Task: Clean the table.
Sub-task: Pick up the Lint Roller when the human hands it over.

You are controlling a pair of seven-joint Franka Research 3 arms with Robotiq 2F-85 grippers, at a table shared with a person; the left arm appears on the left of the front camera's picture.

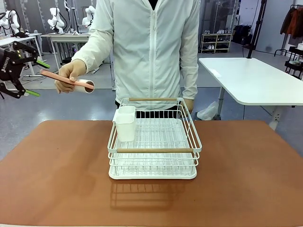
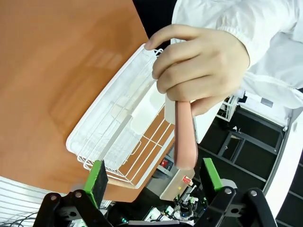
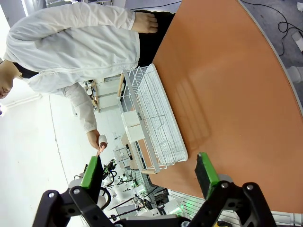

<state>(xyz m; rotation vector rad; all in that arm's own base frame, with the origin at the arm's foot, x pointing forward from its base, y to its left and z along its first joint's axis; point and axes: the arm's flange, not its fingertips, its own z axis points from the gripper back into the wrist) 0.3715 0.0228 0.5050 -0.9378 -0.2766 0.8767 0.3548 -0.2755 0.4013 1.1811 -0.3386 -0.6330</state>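
In the front view, white lettering (image 1: 4, 64) runs along the black body of the left gripper (image 1: 38, 78), behind its spread green-padded fingers (image 1: 42, 63); it is just inside the picture's edge and reads roughly "ROBOTIQ"; in the left wrist view, a small red sticker (image 2: 186, 180) sits on a grey metal box (image 2: 174, 187) seen between the two fingers, its print too small to read; nothing else is legible.
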